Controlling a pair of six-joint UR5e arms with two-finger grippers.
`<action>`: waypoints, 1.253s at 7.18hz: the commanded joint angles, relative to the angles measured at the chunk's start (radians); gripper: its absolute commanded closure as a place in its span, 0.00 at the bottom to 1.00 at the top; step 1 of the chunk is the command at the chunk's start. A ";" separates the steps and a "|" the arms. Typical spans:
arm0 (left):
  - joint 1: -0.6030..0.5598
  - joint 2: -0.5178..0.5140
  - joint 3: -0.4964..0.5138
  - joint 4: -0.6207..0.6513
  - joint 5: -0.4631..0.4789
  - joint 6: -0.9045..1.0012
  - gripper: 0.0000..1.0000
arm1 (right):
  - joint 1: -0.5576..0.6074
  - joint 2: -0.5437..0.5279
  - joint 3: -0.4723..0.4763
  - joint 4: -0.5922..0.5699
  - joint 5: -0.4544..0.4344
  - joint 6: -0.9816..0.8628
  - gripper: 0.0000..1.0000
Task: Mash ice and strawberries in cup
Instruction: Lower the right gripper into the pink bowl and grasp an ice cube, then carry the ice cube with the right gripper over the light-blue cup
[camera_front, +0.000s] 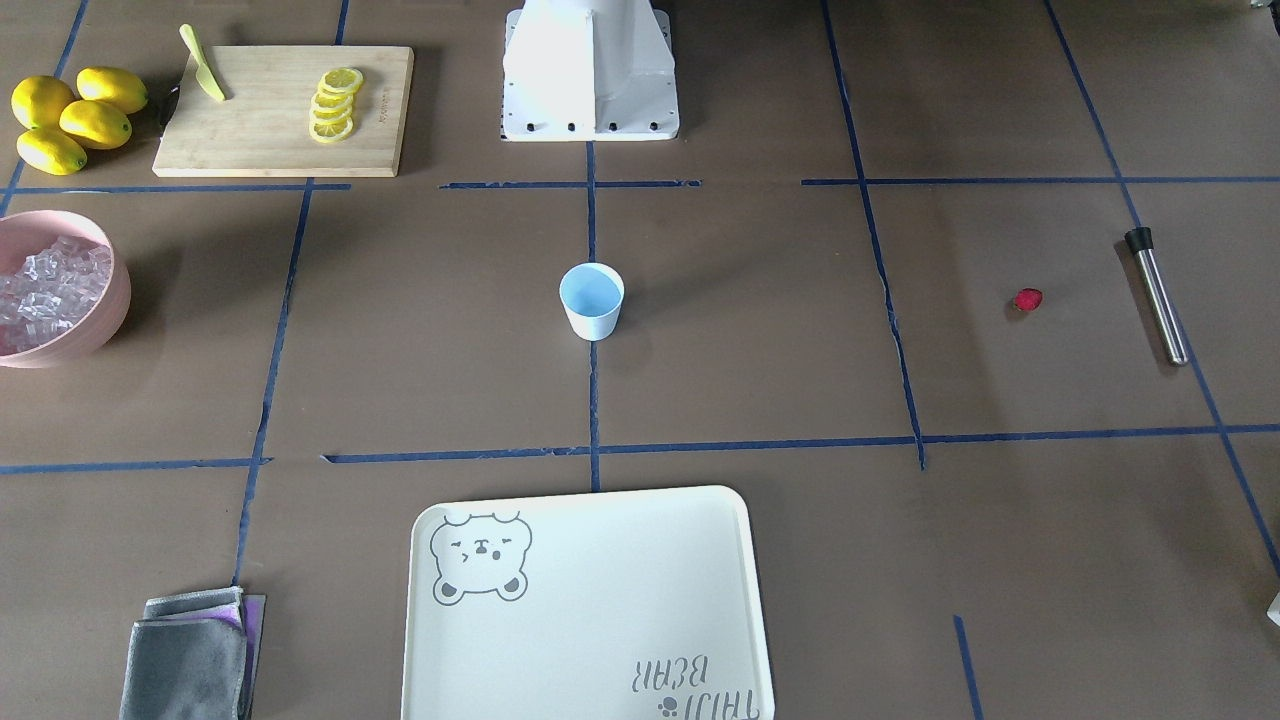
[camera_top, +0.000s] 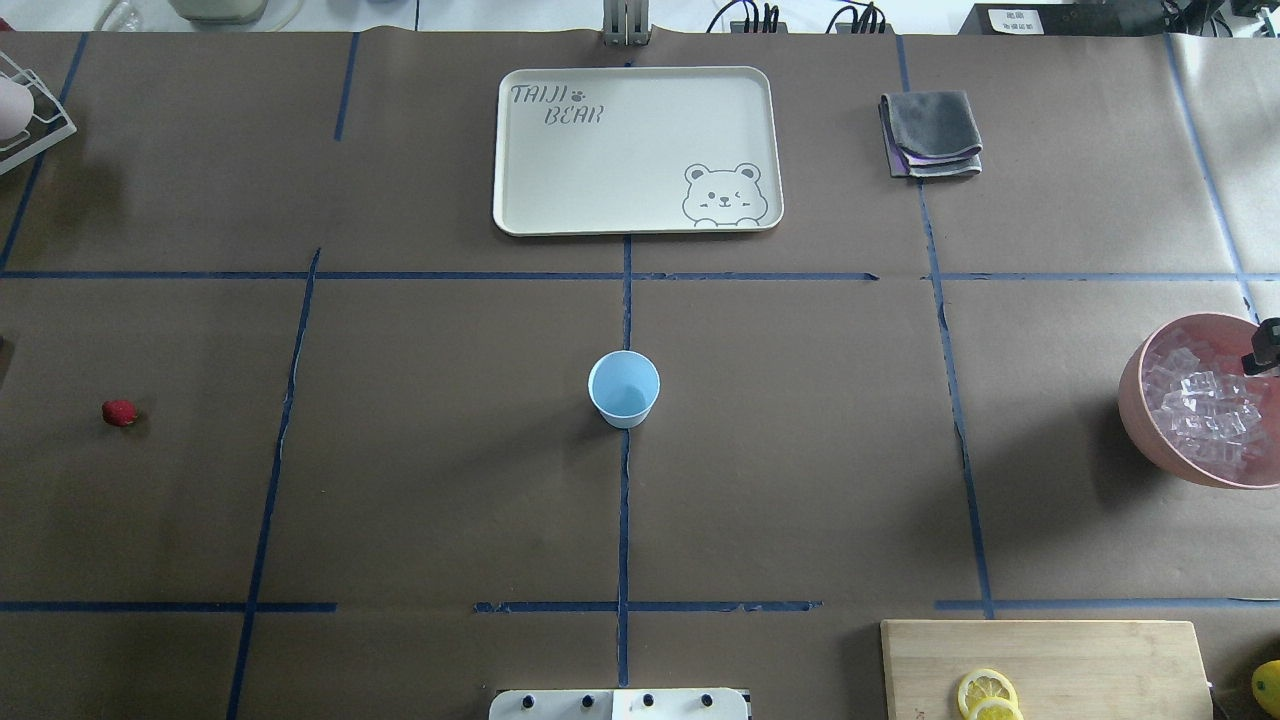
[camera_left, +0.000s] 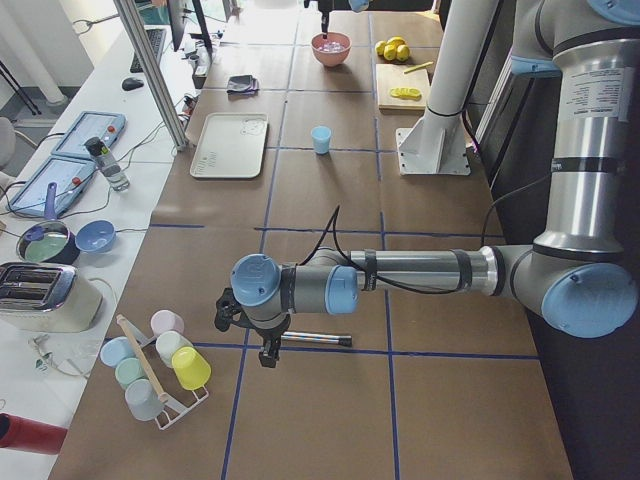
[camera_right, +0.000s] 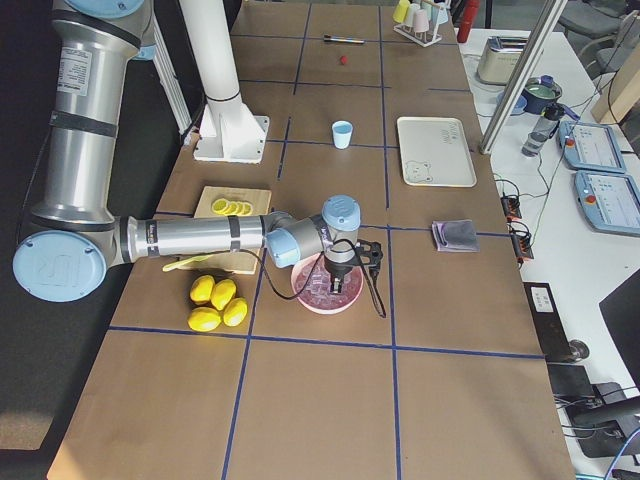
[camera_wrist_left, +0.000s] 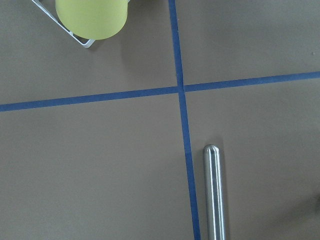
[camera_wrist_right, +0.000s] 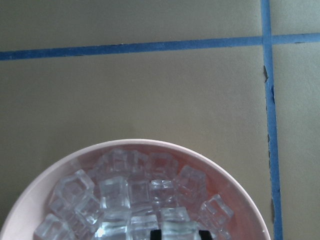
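Observation:
The pale-blue cup (camera_front: 591, 300) stands empty at the table's middle, also in the overhead view (camera_top: 624, 388). The red strawberry (camera_front: 1028, 299) lies alone on the table on my left side (camera_top: 119, 412). The ice (camera_wrist_right: 135, 197) fills a pink bowl (camera_top: 1150, 440) on my right side. My right gripper (camera_wrist_right: 178, 235) is down in the bowl, its dark fingertips (camera_wrist_right: 155, 234) close on either side of one ice cube. My left gripper (camera_left: 268, 345) hovers over a steel muddler (camera_wrist_left: 214, 195); it is open.
A cream tray (camera_top: 560, 200) and a folded grey cloth (camera_top: 932, 133) lie at the far side. A cutting board (camera_front: 250, 140) holds lemon slices (camera_front: 335, 105) and a green knife (camera_front: 202, 64), with whole lemons (camera_front: 75, 118) beside it. A cup rack (camera_left: 155, 365) stands near my left gripper.

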 joint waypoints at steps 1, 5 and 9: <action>0.000 0.000 0.000 0.000 0.000 0.000 0.00 | 0.043 -0.017 0.103 -0.050 0.028 0.000 1.00; 0.000 0.000 0.000 -0.002 0.000 0.000 0.00 | -0.065 0.249 0.243 -0.344 0.019 0.085 1.00; 0.002 0.000 -0.002 -0.002 0.000 0.000 0.00 | -0.383 0.729 0.135 -0.537 -0.104 0.425 0.99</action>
